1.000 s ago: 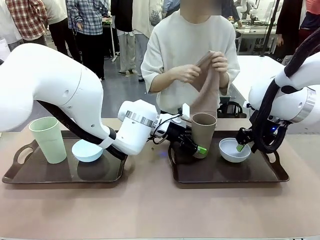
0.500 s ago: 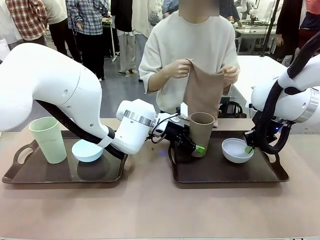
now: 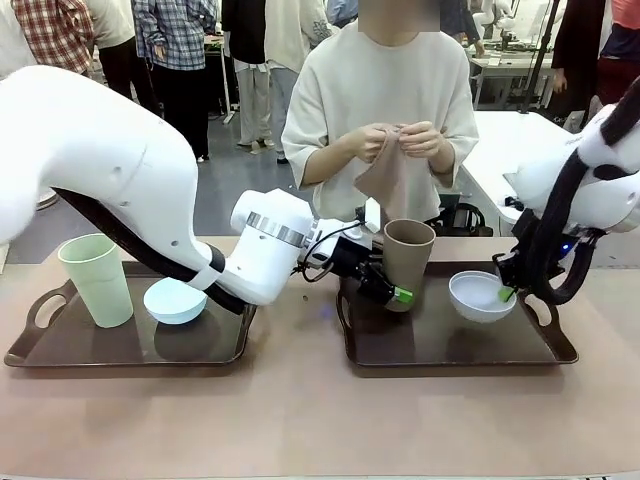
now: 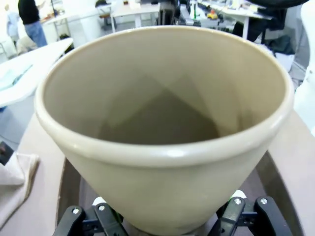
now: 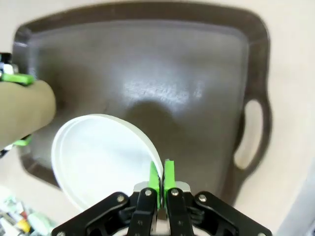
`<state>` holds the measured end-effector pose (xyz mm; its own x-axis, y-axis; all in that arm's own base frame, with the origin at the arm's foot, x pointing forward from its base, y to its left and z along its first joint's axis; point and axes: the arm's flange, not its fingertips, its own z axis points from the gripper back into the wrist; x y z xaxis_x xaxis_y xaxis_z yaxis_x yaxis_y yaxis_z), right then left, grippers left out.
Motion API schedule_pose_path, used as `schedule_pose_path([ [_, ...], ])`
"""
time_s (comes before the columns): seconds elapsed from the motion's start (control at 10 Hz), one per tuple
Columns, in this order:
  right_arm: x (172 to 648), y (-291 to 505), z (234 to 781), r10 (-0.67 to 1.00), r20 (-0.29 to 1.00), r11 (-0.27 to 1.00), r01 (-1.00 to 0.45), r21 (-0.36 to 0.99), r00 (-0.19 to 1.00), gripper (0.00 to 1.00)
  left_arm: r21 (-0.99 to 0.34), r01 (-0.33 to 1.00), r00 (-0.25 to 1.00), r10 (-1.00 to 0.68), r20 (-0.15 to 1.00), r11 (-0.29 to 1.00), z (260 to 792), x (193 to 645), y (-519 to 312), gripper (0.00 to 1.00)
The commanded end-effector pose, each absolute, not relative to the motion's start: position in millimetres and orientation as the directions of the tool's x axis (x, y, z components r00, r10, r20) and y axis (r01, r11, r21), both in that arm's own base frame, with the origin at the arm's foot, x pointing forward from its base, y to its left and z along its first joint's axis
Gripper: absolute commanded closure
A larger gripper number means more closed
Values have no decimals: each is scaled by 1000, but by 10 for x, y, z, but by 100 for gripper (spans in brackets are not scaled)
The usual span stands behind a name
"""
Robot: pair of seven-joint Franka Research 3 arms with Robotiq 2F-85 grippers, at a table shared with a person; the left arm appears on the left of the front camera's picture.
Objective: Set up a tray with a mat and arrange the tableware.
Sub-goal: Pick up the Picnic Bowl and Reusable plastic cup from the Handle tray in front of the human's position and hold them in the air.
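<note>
**As the right claw (image 5: 161, 174) shuts, the white bowl (image 3: 480, 296) tips up**

Where it stood open a second ago, the right claw now pinches the rim of the white bowl, which is tipped above the right tray (image 3: 440, 342). The left claw (image 3: 398, 290) straddles the foot of the brown cup (image 3: 408, 255) on the same tray; we cannot tell whether it presses. The person (image 3: 380, 90) has gathered the cloth (image 3: 385, 180) between both hands. We judge the tray is being cleared for the cloth.

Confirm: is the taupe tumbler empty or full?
Empty. The left wrist view looks down into the taupe tumbler: bare inner wall and bottom, nothing inside.
</note>
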<state>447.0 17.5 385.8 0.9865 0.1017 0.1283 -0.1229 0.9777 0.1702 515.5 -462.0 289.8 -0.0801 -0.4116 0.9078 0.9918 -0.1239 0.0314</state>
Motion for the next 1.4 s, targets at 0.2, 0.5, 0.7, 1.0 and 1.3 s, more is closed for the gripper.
schedule_pose_path([
  [0.2,3733,148,4956,110,182,982,-136,134,977,100,157,984,-178,-441,880,-83,3679,4578,-4506,100],
  [0.5,3455,189,5429,100,232,983,-132,127,968,100,214,976,-212,-420,882,-42,4172,4230,-4518,100],
  [0.7,3392,209,5562,111,242,983,-142,113,964,100,277,960,-270,-389,881,-40,4350,4010,-4538,100],
  [1.0,3627,160,5501,86,214,981,-120,151,973,100,318,948,-302,-361,882,-17,4468,3811,-4615,100],
  [1.3,3404,187,5555,124,255,977,-164,139,959,100,279,959,-275,-378,884,-45,4597,3925,-4662,100],
])
